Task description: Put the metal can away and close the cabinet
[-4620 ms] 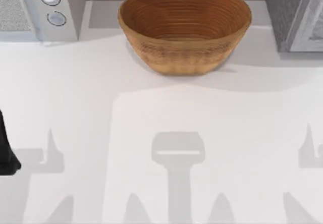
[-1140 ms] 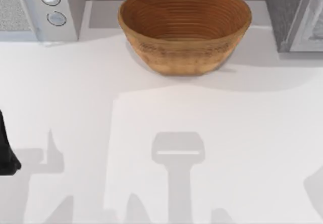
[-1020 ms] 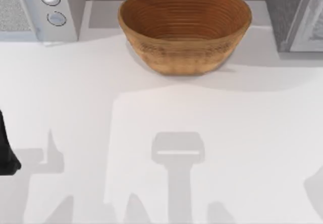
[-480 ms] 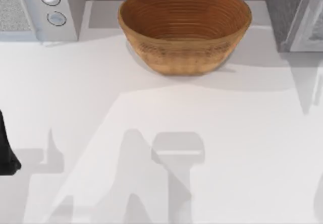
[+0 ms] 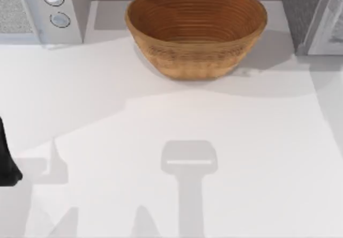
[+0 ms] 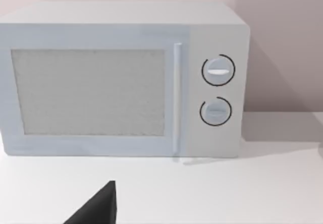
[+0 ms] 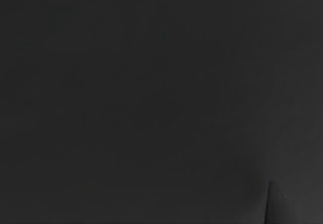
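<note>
Wicker bowl [image 5: 196,31] sits at the back of the table [image 5: 177,120], centre stage: a wide oval of coiled brown weave, ribbed in rings inside, rim smooth and rounded. The tabletop is plain matte white, crossed by soft grey shadows. Back left, the microwave [image 6: 121,77]: a boxy pale grey shell, with a speckled mesh window in its door, a slim vertical handle beside it, and two round dials stacked one over the other on the right panel. It stands flat on the table against a pinkish wall. Back right, the corner of a grey cabinet [image 5: 311,15], its side finely grained, a lighter frame at its edge.

Left arm [image 5: 6,157] is a black shape at the table's left edge, parked well clear of the bowl. In the left wrist view a dark wedge juts up in front of the microwave, possibly a finger of that arm's gripper, but whether the fingers are parted or closed I cannot tell.

Right wrist view is dark. As for the metal can, I cannot tell where it is.
</note>
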`<action>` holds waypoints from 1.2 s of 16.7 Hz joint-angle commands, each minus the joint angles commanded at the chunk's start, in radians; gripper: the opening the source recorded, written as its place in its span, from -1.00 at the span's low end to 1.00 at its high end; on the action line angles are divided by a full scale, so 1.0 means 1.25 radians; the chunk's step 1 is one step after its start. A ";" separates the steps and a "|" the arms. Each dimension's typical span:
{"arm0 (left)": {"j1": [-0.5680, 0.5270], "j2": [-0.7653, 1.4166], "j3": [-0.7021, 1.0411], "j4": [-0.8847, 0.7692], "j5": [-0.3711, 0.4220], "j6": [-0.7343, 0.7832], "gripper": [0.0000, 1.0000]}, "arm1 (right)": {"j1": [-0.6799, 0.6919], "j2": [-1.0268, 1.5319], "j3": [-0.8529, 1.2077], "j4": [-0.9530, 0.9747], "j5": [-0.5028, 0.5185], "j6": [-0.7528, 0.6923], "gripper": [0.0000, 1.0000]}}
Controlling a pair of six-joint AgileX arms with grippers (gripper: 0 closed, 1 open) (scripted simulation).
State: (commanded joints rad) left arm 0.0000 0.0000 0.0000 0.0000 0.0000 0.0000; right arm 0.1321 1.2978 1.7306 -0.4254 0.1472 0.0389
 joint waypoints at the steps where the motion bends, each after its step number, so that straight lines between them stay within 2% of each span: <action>1: 0.000 0.000 0.000 0.000 0.000 0.000 1.00 | 0.053 -0.002 -0.002 -0.002 0.052 -0.002 1.00; 4: 0.000 0.000 0.000 0.000 0.000 0.000 1.00 | 0.179 -0.004 -0.006 -0.009 0.176 -0.010 1.00; 7: 0.000 0.000 0.000 0.000 0.000 0.000 1.00 | 0.243 -0.005 -0.008 -0.013 0.239 -0.015 1.00; 13: 0.000 0.000 0.000 0.000 0.000 0.000 1.00 | 0.231 -0.018 -0.002 -0.017 0.254 -0.023 1.00; 20: 0.000 0.000 0.000 0.000 0.000 0.000 1.00 | 0.167 0.096 0.078 0.018 0.192 -0.022 1.00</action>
State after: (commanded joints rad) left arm 0.0000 0.0000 0.0000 0.0000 0.0000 0.0000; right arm 0.3410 1.4177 1.8278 -0.4034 0.3873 0.0109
